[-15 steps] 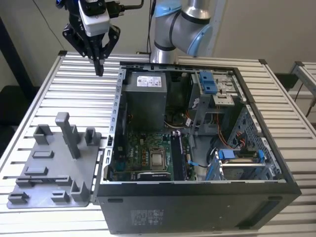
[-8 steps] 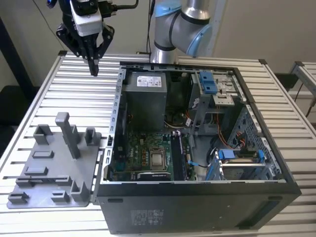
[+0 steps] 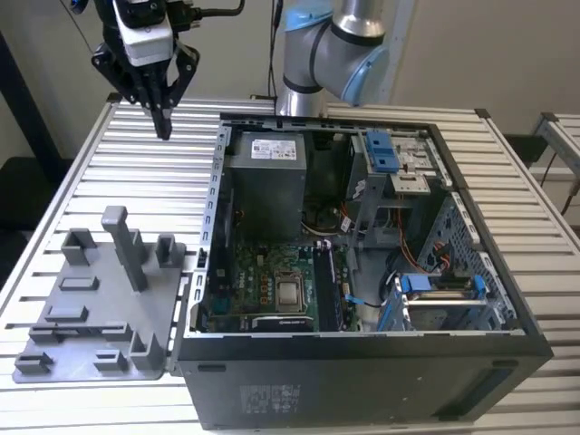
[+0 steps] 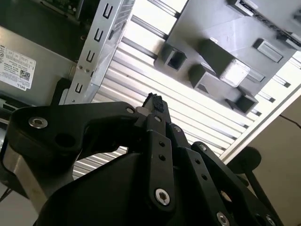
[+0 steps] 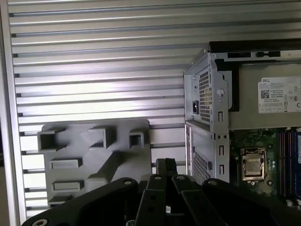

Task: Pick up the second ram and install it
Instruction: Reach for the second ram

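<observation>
My gripper [image 3: 163, 127] hangs high over the slatted table, towards the exterior view's left and behind the grey tray [image 3: 91, 317]. Its black fingers meet at the tips with nothing between them, as both wrist views show [image 4: 153, 101] [image 5: 165, 165]. The grey tray [image 5: 80, 150] with its upright posts lies on the table beside the open computer case [image 3: 362, 362]. Inside the case, the memory slots [image 3: 331, 290] run next to the silver processor [image 3: 290, 292]. The second ram is hidden or out of view.
The case wall [image 3: 213, 208] rises between the tray and the motherboard [image 3: 263, 272]. A grey power supply [image 3: 267, 177] fills the case's back corner, and blue drive brackets [image 3: 435, 285] stand towards the exterior view's right. Bare slatted table [image 3: 136, 172] lies under the gripper.
</observation>
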